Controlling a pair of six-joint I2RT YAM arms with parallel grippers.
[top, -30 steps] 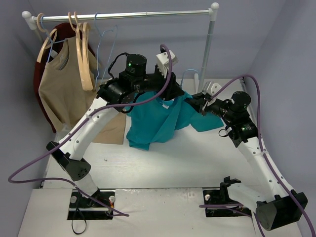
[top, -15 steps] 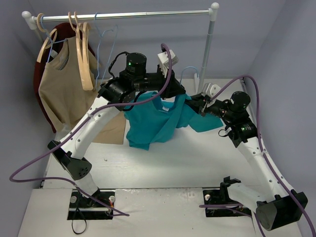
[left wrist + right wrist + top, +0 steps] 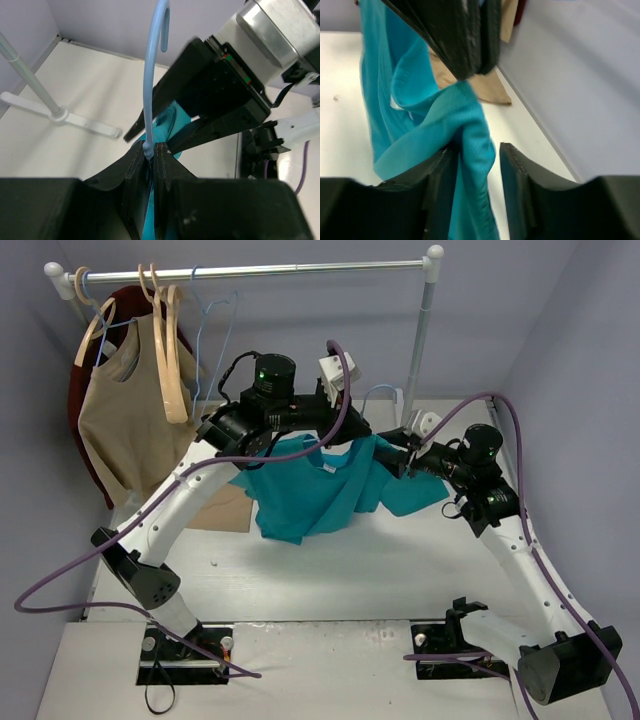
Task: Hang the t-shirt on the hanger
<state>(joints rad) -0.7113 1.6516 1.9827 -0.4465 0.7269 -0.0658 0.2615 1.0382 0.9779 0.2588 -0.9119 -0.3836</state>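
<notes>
Two grips: my left pincer (image 3: pixel 149 152) pinches the stiff hanger (image 3: pixel 148 85) below its hook; my right pincer (image 3: pixel 476 160), spread, straddles the limp t-shirt (image 3: pixel 420 125); I'd take its shoulder hem.

Robot lab cell: bare lilac walls (image 3: pixel 300 330) around a white table (image 3: pixel 330 570), left arm (image 3: pixel 190 500) and right arm (image 3: pixel 530 560) bolted on, clothes rail (image 3: pixel 280 271) behind.

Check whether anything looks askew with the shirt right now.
The t-shirt hangs bunched and lopsided under the hanger that the left gripper pinches by its neck, drooping lowest on the left, one fold lying between the parted fingers of the right gripper.
</notes>
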